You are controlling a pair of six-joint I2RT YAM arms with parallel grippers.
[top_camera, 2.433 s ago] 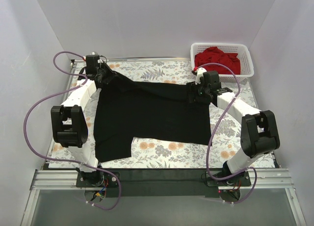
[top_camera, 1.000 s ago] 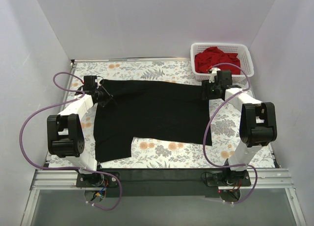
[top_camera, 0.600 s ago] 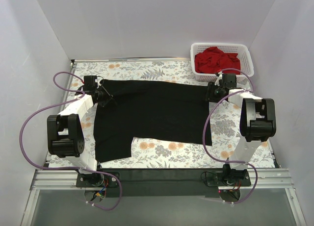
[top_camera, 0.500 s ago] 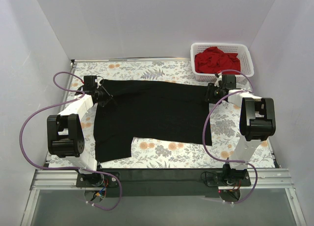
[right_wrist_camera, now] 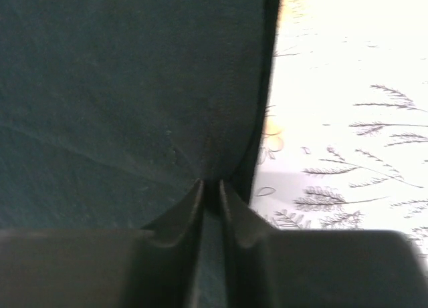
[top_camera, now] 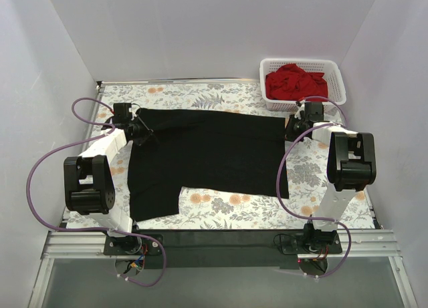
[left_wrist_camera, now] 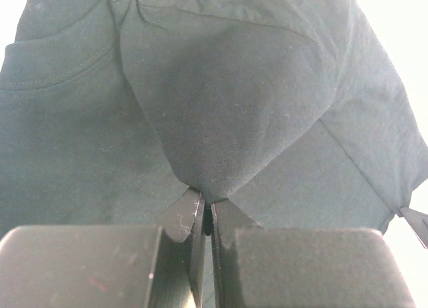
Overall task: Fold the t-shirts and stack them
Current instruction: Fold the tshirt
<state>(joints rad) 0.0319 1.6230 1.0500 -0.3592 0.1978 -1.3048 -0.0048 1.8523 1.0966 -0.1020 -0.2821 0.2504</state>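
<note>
The black t-shirt (top_camera: 207,151) lies spread flat on the flowered table, one sleeve reaching toward the near left. My left gripper (top_camera: 138,129) is at the shirt's far left corner, shut on a raised fold of black cloth (left_wrist_camera: 227,87) that bulges up from its jaws (left_wrist_camera: 207,204). At the far right corner, my right gripper (top_camera: 289,131) is shut on the shirt's edge; the cloth (right_wrist_camera: 120,87) puckers into its tips (right_wrist_camera: 212,184). The red t-shirt (top_camera: 294,81) lies crumpled in the basket.
The white lattice basket (top_camera: 334,71) stands at the table's back right corner, just behind my right wrist. Purple cables loop beside both arms. White walls close in the table (top_camera: 321,181) on three sides; its flowered surface (right_wrist_camera: 348,87) shows to the right of the shirt's edge.
The left arm lowered the shirt's top edge and laid it flatter. The right gripper shifted right to the shirt's corner and its jaws closed on the cloth. The left grip is unchanged.
</note>
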